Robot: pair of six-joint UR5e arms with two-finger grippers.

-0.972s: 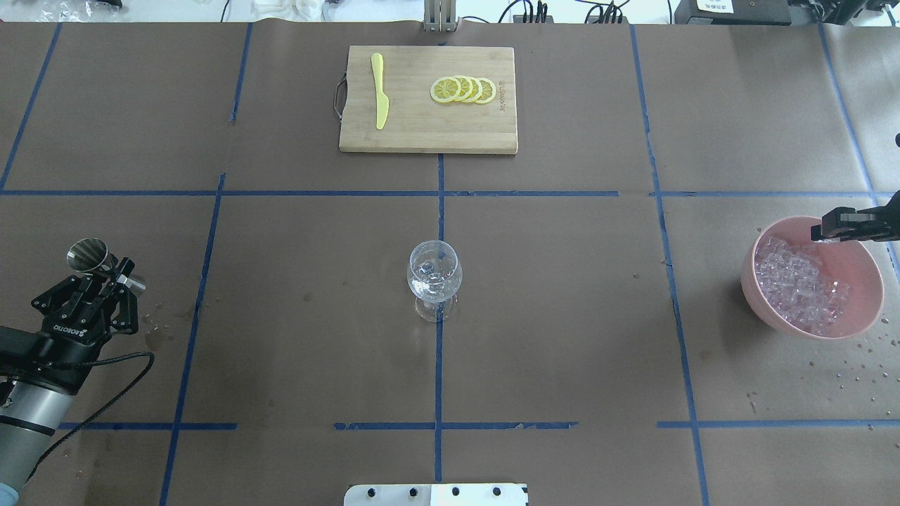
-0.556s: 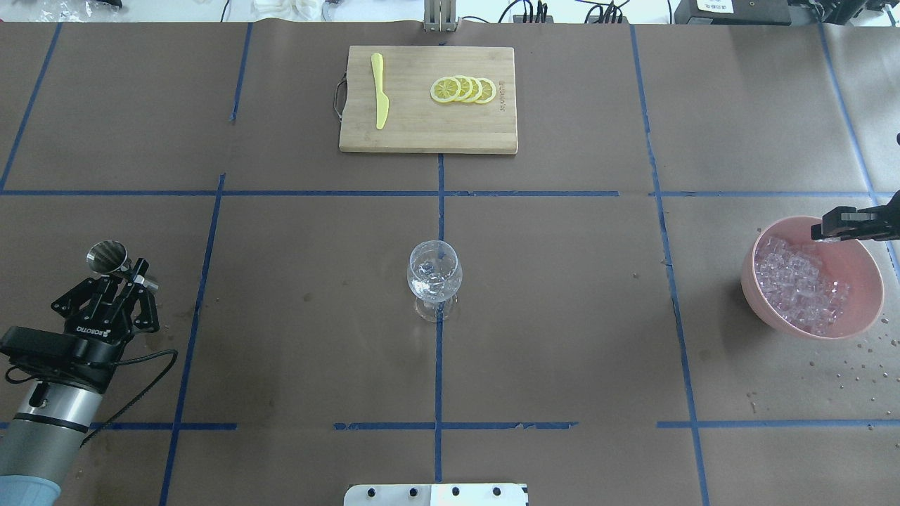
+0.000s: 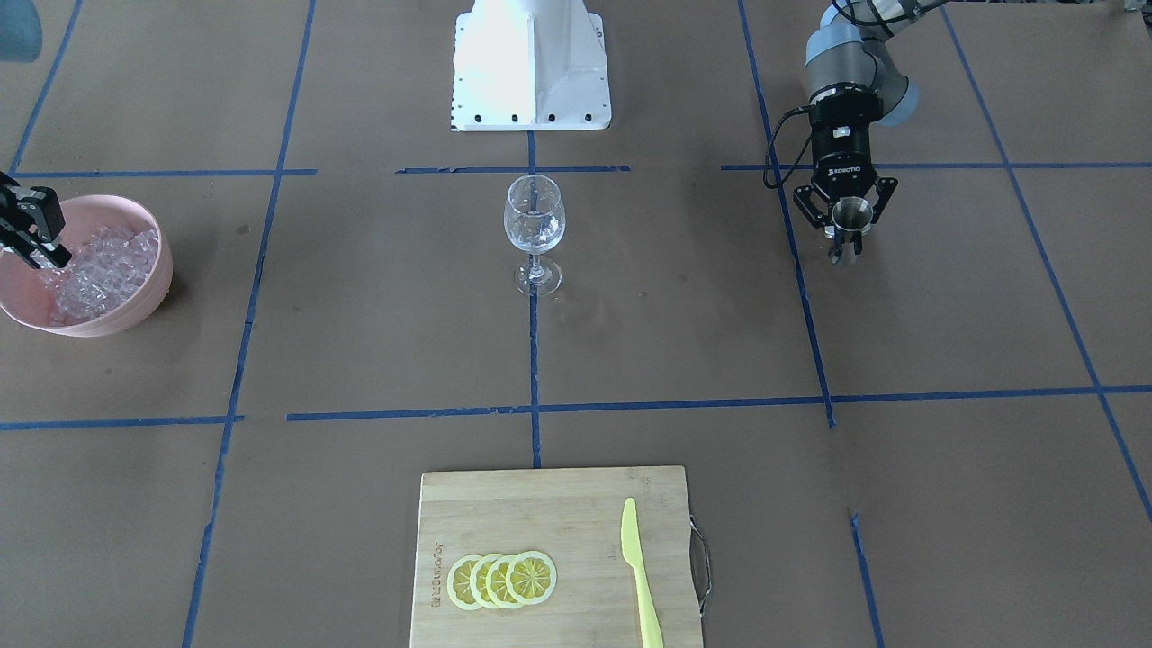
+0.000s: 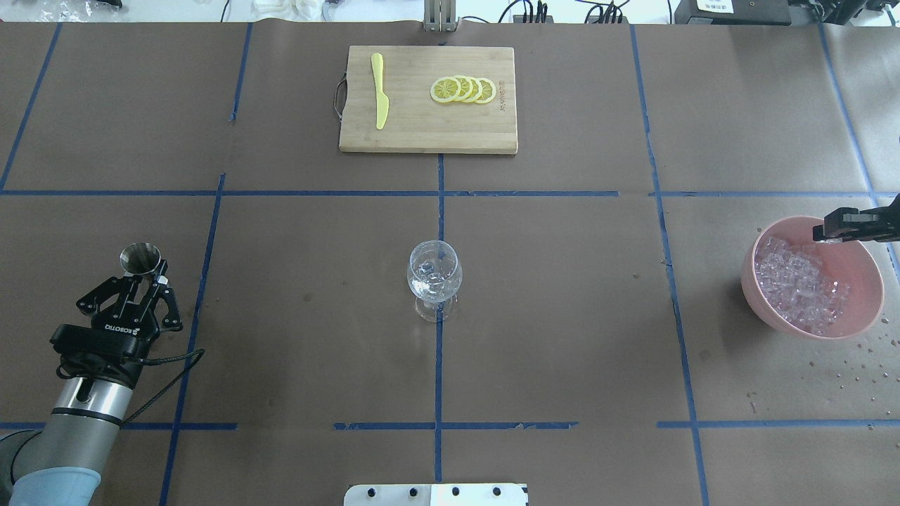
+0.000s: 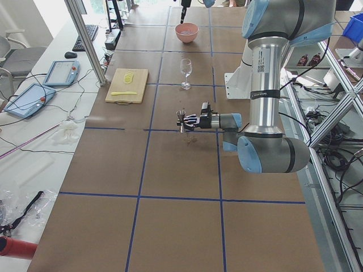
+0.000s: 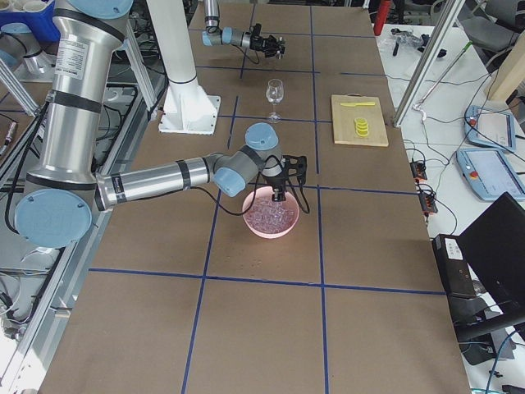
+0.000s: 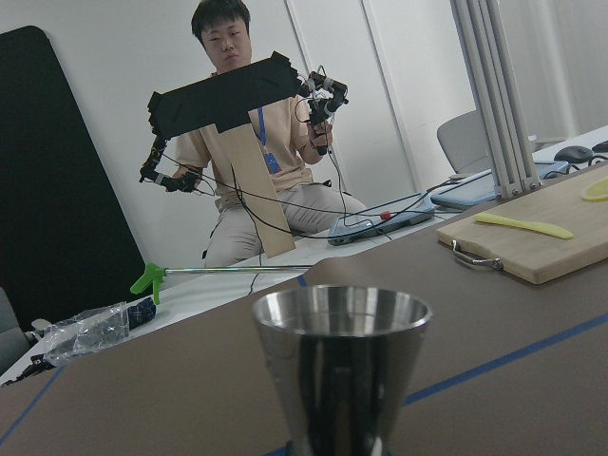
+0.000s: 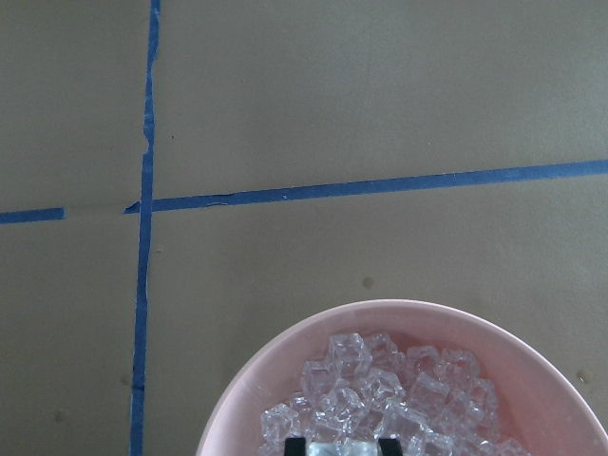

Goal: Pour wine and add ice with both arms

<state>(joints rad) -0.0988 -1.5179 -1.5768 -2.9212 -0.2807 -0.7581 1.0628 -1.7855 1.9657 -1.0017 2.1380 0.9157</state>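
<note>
A clear wine glass (image 4: 434, 277) stands at the table's centre, with something clear glinting in its bowl (image 3: 535, 216). My left gripper (image 4: 146, 275) is shut on a steel jigger (image 4: 140, 257), held upright over the table's left side. The jigger also shows at the bottom middle of the left wrist view (image 7: 342, 366). A pink bowl (image 4: 861, 281) at the right holds a heap of ice (image 4: 798, 281). My right gripper (image 4: 824, 232) hangs over the bowl's far rim. In the right wrist view its fingertips (image 8: 298, 445) close on an ice cube (image 8: 342, 448) above the heap.
A wooden cutting board (image 4: 427, 133) at the far middle carries a yellow knife (image 4: 380, 91) and lemon slices (image 4: 464, 89). Water drops (image 4: 851, 372) speckle the paper near the bowl. The white base (image 3: 531, 63) sits at the robot's side.
My left gripper has come down a little with the jigger, and now points straight ahead. The right gripper has barely moved over the bowl.
</note>
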